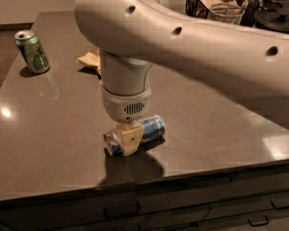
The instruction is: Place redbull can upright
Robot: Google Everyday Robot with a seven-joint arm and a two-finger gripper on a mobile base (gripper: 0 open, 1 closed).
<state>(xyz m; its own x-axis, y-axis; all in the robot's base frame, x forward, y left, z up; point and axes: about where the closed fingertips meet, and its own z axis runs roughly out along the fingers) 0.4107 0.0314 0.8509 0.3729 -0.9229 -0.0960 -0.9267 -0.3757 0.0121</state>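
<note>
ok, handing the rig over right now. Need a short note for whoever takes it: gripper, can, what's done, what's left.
Gripper: down over the middle of the redbull can, near the front edge of the table. This view does not show whether it has a grip.
Redbull can: lying on its side on the table, one end toward the front left, not upright.
Green can: far back left, well apart, not part of the job.
Done: the gripper is at the can.
Left: confirm the grasp, lift, turn the can upright, set it down, release.
</note>
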